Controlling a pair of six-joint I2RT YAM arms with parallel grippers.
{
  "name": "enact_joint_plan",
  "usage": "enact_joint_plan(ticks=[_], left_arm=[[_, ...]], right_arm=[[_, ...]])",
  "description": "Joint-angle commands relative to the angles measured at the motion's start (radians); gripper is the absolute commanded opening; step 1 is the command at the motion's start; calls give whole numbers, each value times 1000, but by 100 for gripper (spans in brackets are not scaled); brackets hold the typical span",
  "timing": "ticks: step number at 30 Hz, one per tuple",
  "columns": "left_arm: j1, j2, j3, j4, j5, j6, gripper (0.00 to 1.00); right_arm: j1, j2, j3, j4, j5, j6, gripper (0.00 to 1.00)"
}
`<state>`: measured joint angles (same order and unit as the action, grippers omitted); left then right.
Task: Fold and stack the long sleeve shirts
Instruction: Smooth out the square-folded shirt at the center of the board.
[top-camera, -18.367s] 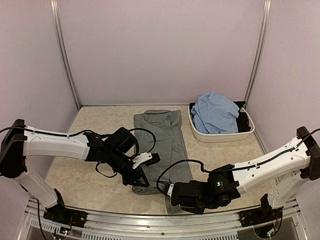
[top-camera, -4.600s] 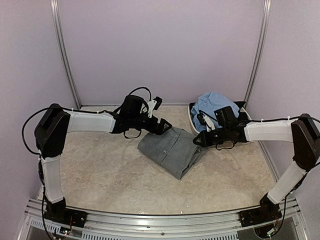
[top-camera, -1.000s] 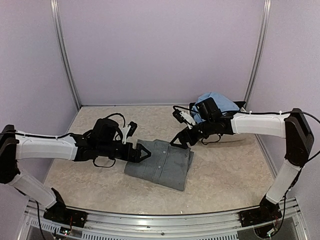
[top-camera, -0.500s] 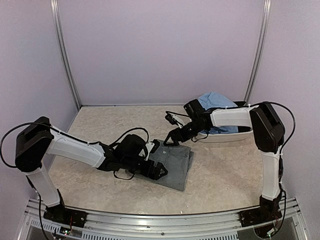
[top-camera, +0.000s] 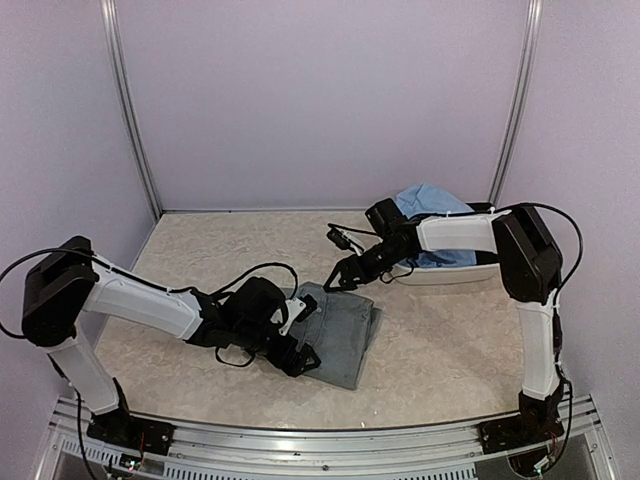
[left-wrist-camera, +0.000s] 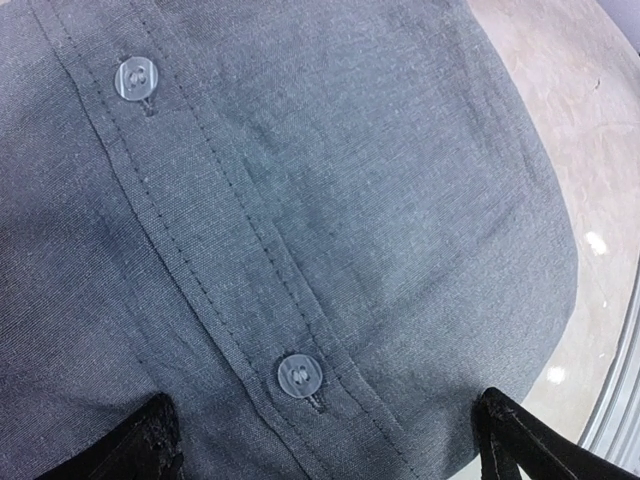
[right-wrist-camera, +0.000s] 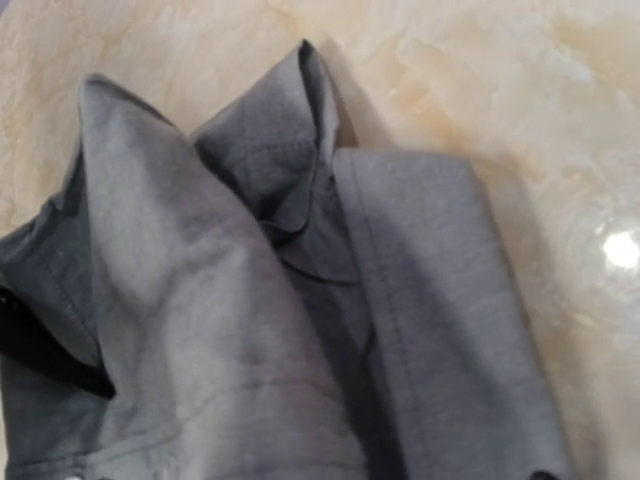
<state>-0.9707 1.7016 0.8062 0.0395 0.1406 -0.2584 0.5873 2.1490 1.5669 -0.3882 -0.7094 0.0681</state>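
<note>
Grey shirt (top-camera: 345, 335) lies folded on the table (top-camera: 200, 250), centre, slightly near. Placket and buttons (left-wrist-camera: 300, 375) face up in the left wrist view. Collar (right-wrist-camera: 290, 170) sits at the far edge, rumpled.

Left gripper (top-camera: 303, 357) is low over the shirt's near-left part, fingers (left-wrist-camera: 150, 445) spread wide either side of the placket, nothing pinched. Contact with the cloth cannot be confirmed.

Right gripper (top-camera: 338, 281) is at the shirt's far edge above the collar, jaws spread, holding nothing.

Blue shirt (top-camera: 432, 205) lies heaped in the basin (top-camera: 440, 273), far right, apart from the grey one.
</note>
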Motion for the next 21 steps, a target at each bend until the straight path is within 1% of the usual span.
enact_joint_plan(ticks=[1,3,5,8,10,14,18,20,21], left_arm=[[-18,-24,-38,-148,-27,77,99],[-36,-41,-42,-140,-68,70,99],[-41,-75,-51,-99,-113,52,99],[-46,-152,-65,11,-120,16,99],[-62,-187,-64,38,-137,6,99],[-92,-227,-72,6,-168,-9,99],[-133,-252,-121,-30,-186,-59,99],[-141,-271,-145,-36,-180,-93,99],[-147,-277,-156,-66,-175,-109,99]], right_arm=[[-15,44,42,-44,-7,-19,85],[-14,65,50,-47,-25,-21,85],[-15,90,58,-42,-41,-21,85],[-13,120,79,-40,-47,-19,85],[-13,137,85,-36,-76,-21,85],[-12,163,88,-24,-180,-10,84],[-13,171,76,21,-274,31,84],[-12,187,94,10,-313,40,84],[-13,194,104,0,-324,40,83]])
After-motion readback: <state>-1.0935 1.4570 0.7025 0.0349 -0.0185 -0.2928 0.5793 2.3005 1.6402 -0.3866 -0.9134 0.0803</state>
